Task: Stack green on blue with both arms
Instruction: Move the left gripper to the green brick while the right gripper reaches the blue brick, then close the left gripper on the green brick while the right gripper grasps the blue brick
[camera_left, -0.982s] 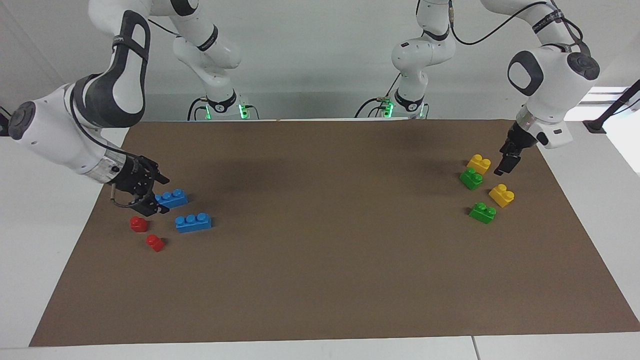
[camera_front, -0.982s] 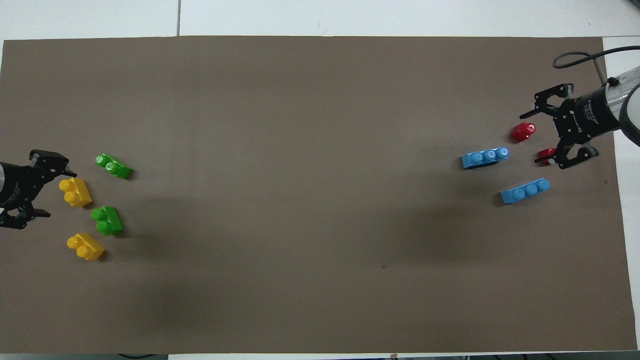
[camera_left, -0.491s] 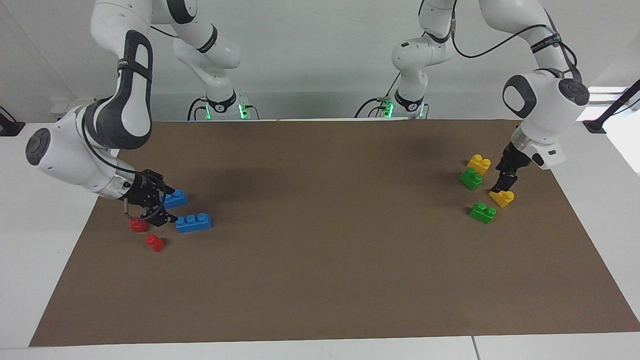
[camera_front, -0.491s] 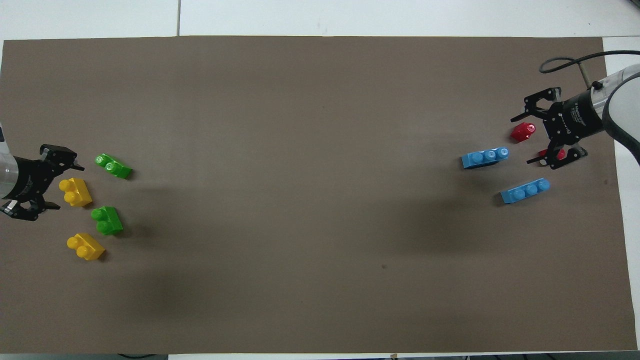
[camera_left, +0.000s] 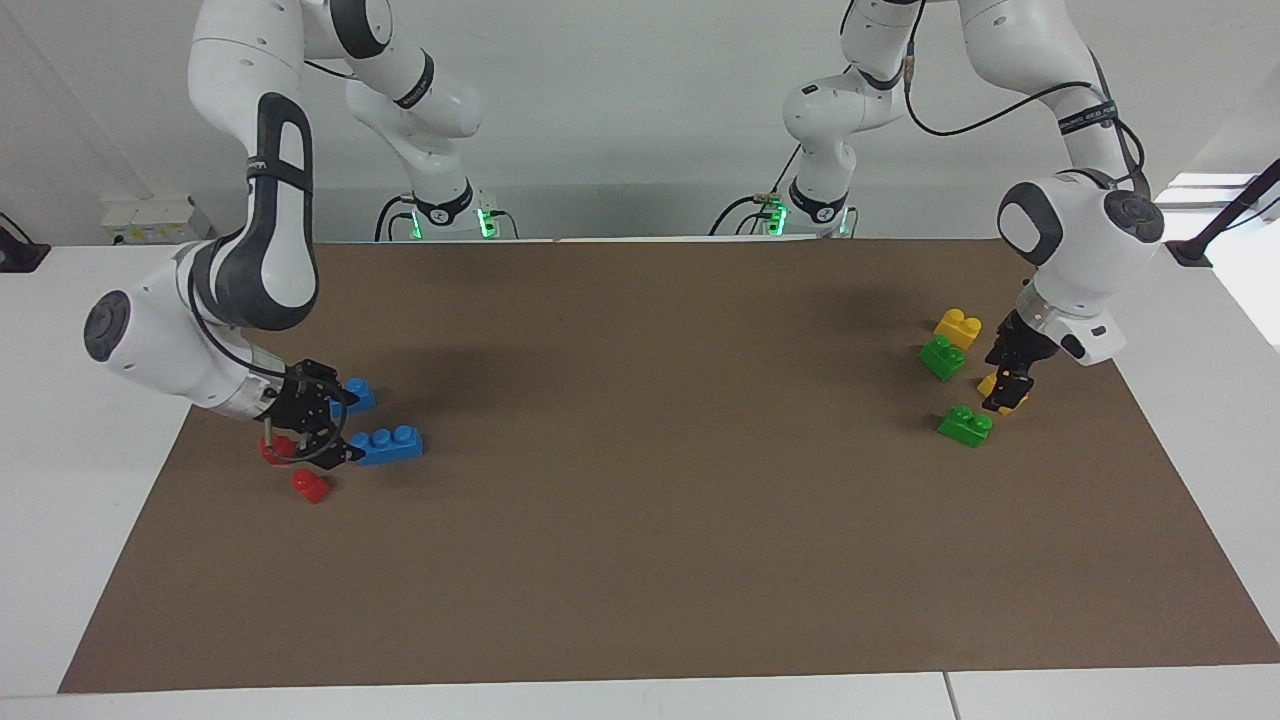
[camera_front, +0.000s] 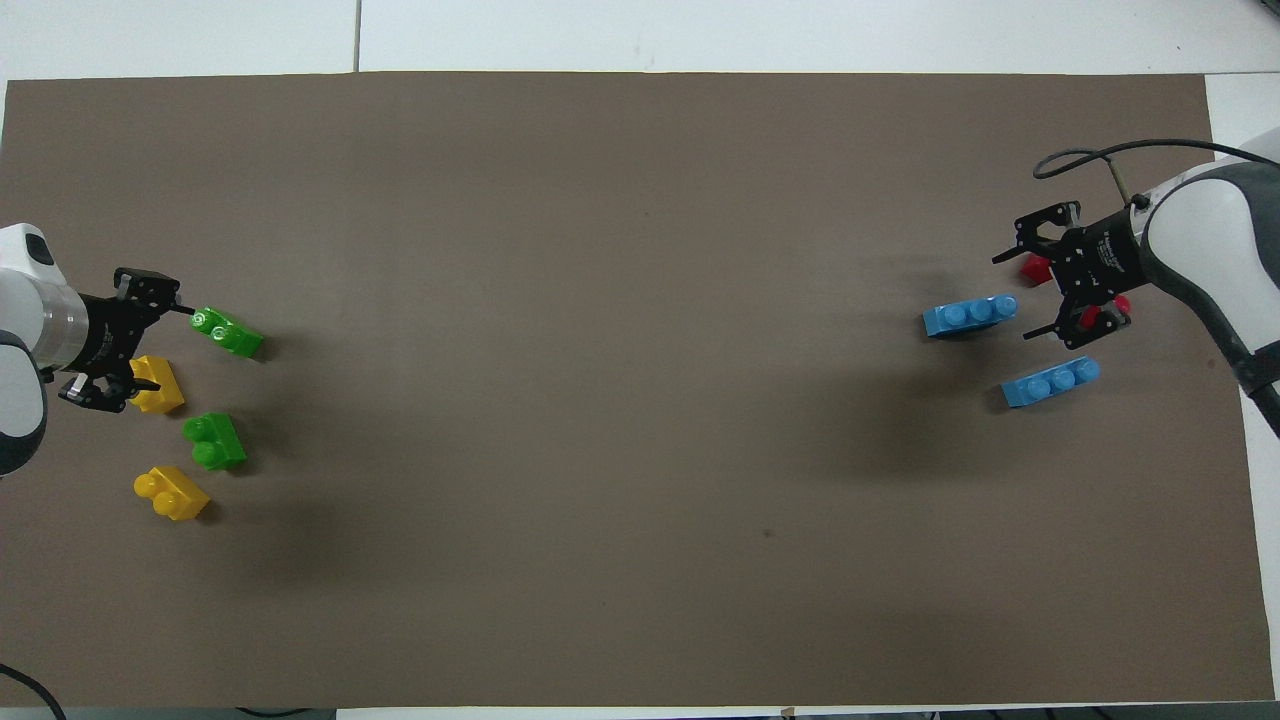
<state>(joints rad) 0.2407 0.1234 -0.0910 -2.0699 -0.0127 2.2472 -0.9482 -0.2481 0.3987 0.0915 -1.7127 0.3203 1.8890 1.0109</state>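
Two green bricks lie at the left arm's end: one (camera_left: 965, 425) (camera_front: 228, 332) farther from the robots, one (camera_left: 942, 357) (camera_front: 213, 442) nearer. Two blue bricks lie at the right arm's end: the farther one (camera_left: 392, 445) (camera_front: 970, 315) and the nearer one (camera_left: 358, 393) (camera_front: 1050, 380), partly hidden in the facing view. My left gripper (camera_left: 1008, 390) (camera_front: 140, 348) is open, low over a yellow brick (camera_front: 158, 388), beside the farther green brick. My right gripper (camera_left: 335, 428) (camera_front: 1018, 297) is open and empty, low at the end of the farther blue brick.
A second yellow brick (camera_left: 958, 327) (camera_front: 172, 492) lies nearest the robots by the green ones. Two red bricks (camera_left: 310, 486) (camera_left: 272, 450) sit by the right gripper, partly covered by it in the overhead view. A brown mat (camera_left: 640, 480) covers the table.
The left gripper came down and away from the robots, from beside the farther yellow brick to over it. The right gripper came straight down.
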